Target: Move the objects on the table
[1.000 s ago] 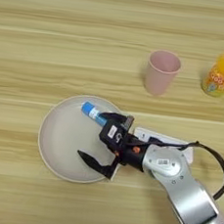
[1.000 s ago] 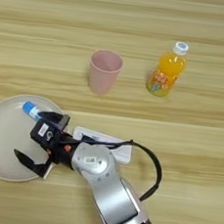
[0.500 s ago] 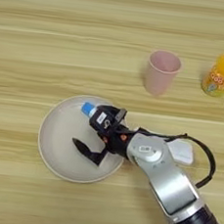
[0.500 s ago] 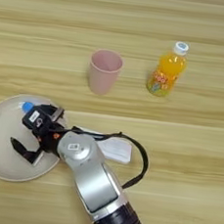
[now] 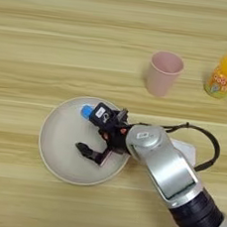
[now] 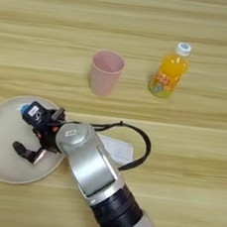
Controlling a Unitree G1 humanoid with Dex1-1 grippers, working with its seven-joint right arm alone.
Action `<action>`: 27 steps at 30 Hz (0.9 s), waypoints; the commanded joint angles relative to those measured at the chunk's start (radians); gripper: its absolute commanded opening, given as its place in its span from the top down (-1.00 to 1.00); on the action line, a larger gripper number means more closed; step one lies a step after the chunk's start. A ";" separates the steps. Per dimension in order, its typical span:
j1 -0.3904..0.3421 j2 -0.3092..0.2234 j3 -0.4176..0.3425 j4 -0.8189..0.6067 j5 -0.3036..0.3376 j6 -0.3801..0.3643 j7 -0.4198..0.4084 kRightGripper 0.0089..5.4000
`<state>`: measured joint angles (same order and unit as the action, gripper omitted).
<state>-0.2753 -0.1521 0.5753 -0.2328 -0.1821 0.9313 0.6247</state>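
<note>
- I see the round beige plate (image 5: 57,144) lying at the left of the light wooden surface (image 5: 69,40).
- Over it my right gripper (image 5: 94,132) has its black jaws spread, one by the small blue tube (image 5: 87,112), which lies on the plate.
- The flat white rectangular device (image 5: 185,149) lies mostly hidden behind my silver forearm (image 5: 166,169).
- The pink plastic cup (image 5: 163,73) stands upright.
- The small orange juice bottle with white cap (image 5: 226,71) stands far right.
</note>
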 commanded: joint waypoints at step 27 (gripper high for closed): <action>0.115 -0.416 -0.145 -0.047 -0.006 -0.148 0.081 -0.99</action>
<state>-0.2057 -0.4715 0.4518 -0.3205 -0.1600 0.7691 0.7203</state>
